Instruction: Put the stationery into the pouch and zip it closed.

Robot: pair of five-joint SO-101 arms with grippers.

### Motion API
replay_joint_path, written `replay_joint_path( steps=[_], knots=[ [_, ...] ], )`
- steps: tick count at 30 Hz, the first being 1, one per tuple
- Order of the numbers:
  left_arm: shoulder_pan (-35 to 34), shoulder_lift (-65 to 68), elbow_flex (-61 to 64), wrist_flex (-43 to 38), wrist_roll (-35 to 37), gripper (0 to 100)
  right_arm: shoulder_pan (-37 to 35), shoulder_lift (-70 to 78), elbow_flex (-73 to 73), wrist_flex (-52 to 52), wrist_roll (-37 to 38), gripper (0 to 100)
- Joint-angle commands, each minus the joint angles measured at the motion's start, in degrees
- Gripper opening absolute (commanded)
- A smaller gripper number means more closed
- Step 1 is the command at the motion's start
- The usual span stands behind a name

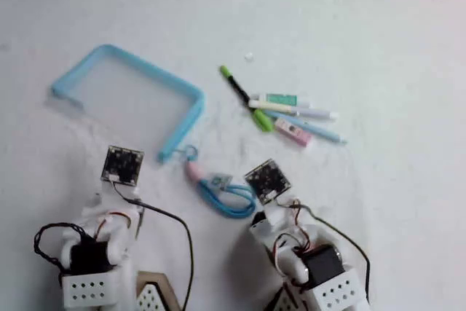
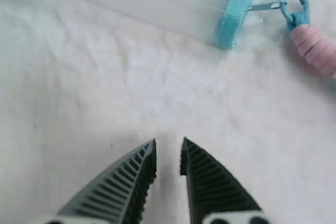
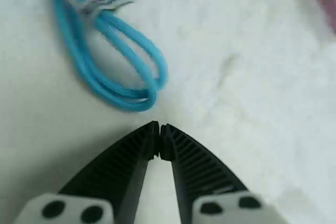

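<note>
Stationery [image 1: 280, 113] lies in a loose cluster on the table [image 1: 378, 49], well apart from the pouch [image 1: 145, 71], so packing has not begun. The left tool [image 2: 169, 142] hovers near the pouch's corner, tips slightly parted and empty. The right tool [image 3: 159, 129] is pressed together beside the blue cord [image 3: 113, 66]. Next, one tool likely must spread and reach a pen.

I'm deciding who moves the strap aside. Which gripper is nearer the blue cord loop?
Right. The right gripper, shut, sits just short of the blue cord loop. The left gripper hangs over bare table near the pouch corner, farther off.
</note>
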Motion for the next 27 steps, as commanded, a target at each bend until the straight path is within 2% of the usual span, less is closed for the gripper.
replay_joint_path(
  steps=[1,12,20,25,27],
  knots=[
    [0.75,0.48,-0.18,-0.18,-0.09,5,-0.57,-0.31,0.35,0.22,0.26,1.8],
    [0.75,0.40,-0.18,-0.09,-0.35,5,-0.92,-0.31,0.35,0.22,0.00,2.0],
    [0.66,0.40,-0.26,0.09,-0.44,5,-6.46,-0.31,0.35,0.22,0.00,1.9],
    [0.66,0.31,-0.70,0.00,-0.53,5,-4.53,-0.31,0.35,0.04,0.09,1.9],
    [0.66,0.31,-0.79,0.00,-0.53,5,-1.19,-0.40,0.18,-0.04,0.35,1.9]
  ],
)
